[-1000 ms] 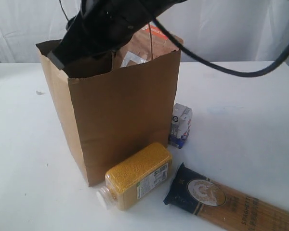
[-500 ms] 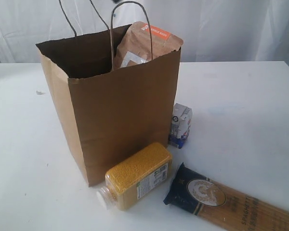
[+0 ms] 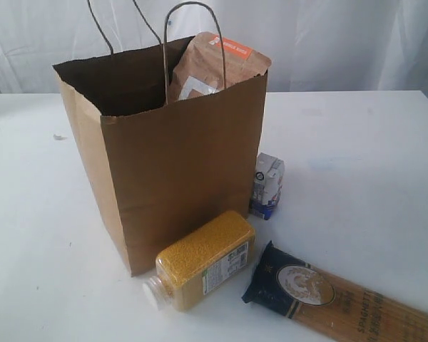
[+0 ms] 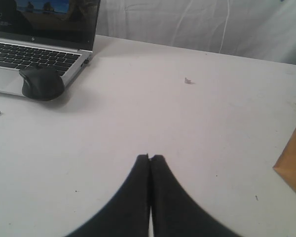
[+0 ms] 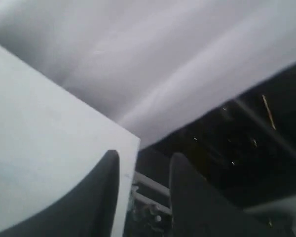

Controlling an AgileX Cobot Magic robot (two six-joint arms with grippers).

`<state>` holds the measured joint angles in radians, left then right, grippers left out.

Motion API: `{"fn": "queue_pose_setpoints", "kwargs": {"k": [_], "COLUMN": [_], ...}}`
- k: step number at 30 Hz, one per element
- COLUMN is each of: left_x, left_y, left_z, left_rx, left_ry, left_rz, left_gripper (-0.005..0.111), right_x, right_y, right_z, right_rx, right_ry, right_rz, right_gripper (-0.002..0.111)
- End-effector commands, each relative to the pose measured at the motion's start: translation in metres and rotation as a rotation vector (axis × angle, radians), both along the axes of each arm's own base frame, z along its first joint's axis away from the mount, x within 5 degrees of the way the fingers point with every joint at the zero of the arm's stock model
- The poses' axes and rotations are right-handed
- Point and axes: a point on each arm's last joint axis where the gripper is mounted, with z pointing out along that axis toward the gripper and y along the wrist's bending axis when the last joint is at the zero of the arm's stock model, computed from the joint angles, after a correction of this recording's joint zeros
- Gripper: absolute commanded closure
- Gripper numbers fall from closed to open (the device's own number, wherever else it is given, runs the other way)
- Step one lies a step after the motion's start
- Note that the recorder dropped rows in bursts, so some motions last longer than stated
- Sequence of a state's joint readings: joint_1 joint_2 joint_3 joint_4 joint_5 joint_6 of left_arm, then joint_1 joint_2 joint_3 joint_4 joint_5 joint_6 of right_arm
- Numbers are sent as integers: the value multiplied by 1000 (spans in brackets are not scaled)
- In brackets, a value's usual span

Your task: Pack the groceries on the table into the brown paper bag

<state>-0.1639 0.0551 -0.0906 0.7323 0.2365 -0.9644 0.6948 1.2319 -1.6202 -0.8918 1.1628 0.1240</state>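
Note:
The brown paper bag (image 3: 178,178) stands open on the table (image 3: 357,164). A brown pouch with an orange label (image 3: 217,64) sticks out of its top. The yellow-grain bottle (image 3: 203,260) lies on its side against the bag's front. A small white-blue carton (image 3: 268,185) stands just right of the bag. The spaghetti pack (image 3: 342,299) lies at the front right. Neither gripper shows in the exterior view. My left gripper (image 4: 151,158) is shut and empty over bare table, with a bag corner (image 4: 293,170) off to one side. My right gripper (image 5: 144,155) is open and empty at the table's edge (image 5: 130,148).
A laptop (image 4: 37,44) and a black mouse (image 4: 42,83) sit on the table in the left wrist view. White curtains (image 3: 342,43) hang behind the table. The right wrist view is blurred, with dark space beyond the table's edge.
A second ago a black arm hung over the bag's mouth. It has since left the exterior view. The groceries and the bag have stayed put.

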Motion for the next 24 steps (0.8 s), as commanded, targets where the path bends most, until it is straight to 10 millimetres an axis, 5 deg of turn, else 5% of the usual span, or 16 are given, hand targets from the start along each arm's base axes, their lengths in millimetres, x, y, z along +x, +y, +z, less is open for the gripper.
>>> {"fn": "queue_pose_setpoints", "kwargs": {"k": [1,6,10,15,19,24], "left_x": [-1,-1,-1,-1,-1,-1], "left_y": [0,0,0,0,0,0], "left_z": [0,0,0,0,0,0], "left_rx": [11,11,11,11,11,11], "left_ry": [-9,-9,-9,-9,-9,-9], "left_rz": [2,2,2,2,2,2], "left_gripper": [107,107,107,107,107,107], "right_x": [18,48,72,74,71,65], "right_y": [-37,-64,-69,-58,-55,-43], "right_z": [-6,-62,-145,-244,-269,-269], "right_rx": [76,203,252,275,280,222], "right_ry": [-75,72,462,965,971,959], "right_rz": [-206,-374,-396,-305,-261,-109], "right_gripper": [75,75,75,83,90,108]}}
